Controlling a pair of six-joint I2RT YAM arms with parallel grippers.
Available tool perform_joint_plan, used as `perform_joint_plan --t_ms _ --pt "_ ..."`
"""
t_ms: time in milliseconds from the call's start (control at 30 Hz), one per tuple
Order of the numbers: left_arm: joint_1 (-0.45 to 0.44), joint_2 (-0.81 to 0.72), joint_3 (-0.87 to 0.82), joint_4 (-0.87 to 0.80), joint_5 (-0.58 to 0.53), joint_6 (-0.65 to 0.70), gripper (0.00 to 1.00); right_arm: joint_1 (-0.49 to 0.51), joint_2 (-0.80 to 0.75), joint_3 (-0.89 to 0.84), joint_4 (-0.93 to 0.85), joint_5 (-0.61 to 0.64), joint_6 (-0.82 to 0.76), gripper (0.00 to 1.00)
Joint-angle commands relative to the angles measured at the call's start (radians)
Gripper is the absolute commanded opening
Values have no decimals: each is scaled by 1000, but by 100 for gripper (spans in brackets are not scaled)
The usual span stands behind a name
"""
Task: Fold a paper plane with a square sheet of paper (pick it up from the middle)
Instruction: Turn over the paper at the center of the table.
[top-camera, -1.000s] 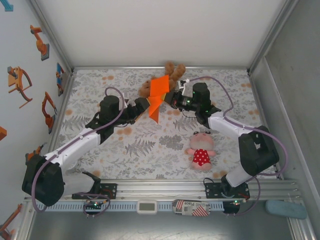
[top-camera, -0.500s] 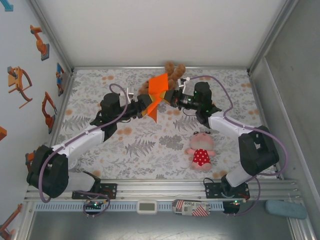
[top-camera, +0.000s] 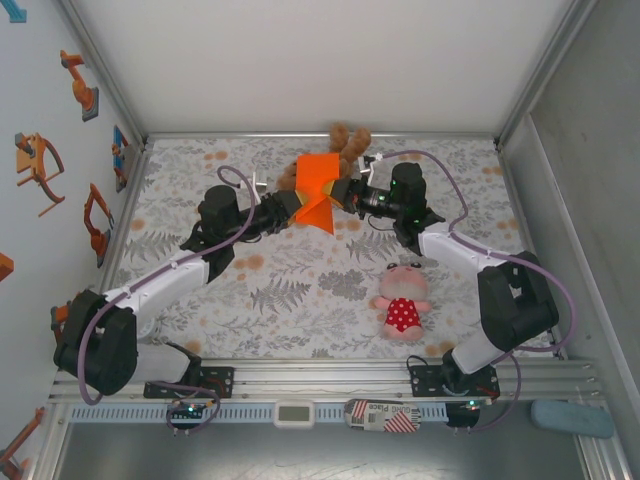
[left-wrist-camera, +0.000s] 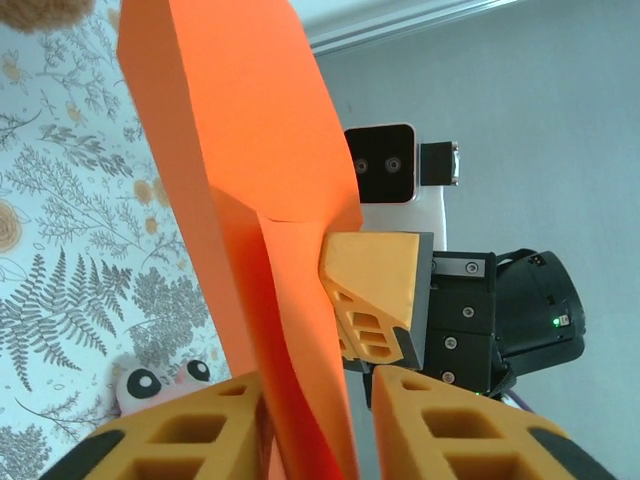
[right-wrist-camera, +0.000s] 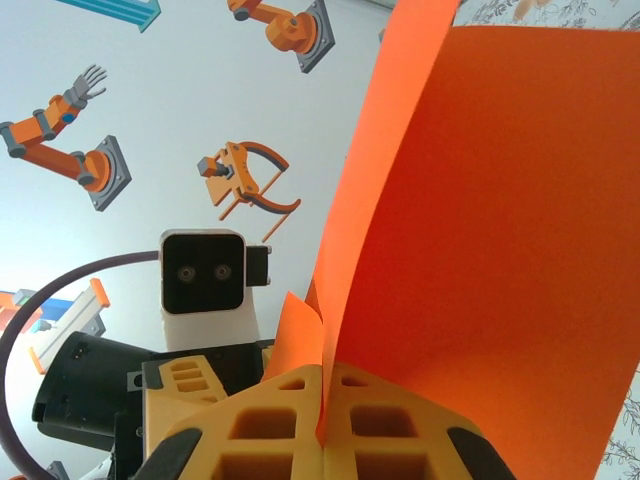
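Observation:
The orange sheet of paper (top-camera: 318, 188), partly folded with a crease, hangs in the air over the back middle of the table. My right gripper (top-camera: 347, 193) is shut on its edge; in the right wrist view the paper (right-wrist-camera: 480, 230) rises from between the closed pads of that gripper (right-wrist-camera: 325, 378). My left gripper (top-camera: 290, 205) meets it from the left. Its jaws (left-wrist-camera: 320, 390) straddle the paper (left-wrist-camera: 250, 170), which lies against one finger (left-wrist-camera: 190, 430) with a gap to the other, so it is open. The right gripper's finger (left-wrist-camera: 375, 290) sits just beyond the fold.
A brown plush bear (top-camera: 347, 140) lies right behind the paper at the back edge. A pink doll in a red dress (top-camera: 402, 300) lies on the floral mat (top-camera: 200, 290) front right. Walls close in on three sides.
The paper has swung up from hanging point-down to a more compact, level shape. My left gripper has moved right, closer to the right gripper, and the right gripper has not moved sideways.

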Motion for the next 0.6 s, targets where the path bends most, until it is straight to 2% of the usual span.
perform_joint_plan --t_ms 0,167,233,333,400,567 --pt "9 5 27 -15 18 14 22 -9 -37 9 38 -21 3 7" --pt "12 -12 25 -85 -18 58 13 -40 -53 -13 -26 -6 -44 23" --pt "13 -23 34 -157 -40 99 12 -58 -71 -10 -138 24 -121 31" --pt "12 -48 67 -368 -108 213 11 -68 -115 27 -403 130 -303 40" --pt "5 -68 106 -560 -198 322 10 -73 -146 61 -573 221 -412 44" --pt "-42 -82 233 -967 -505 540 10 -81 -206 97 -781 404 -548 46"
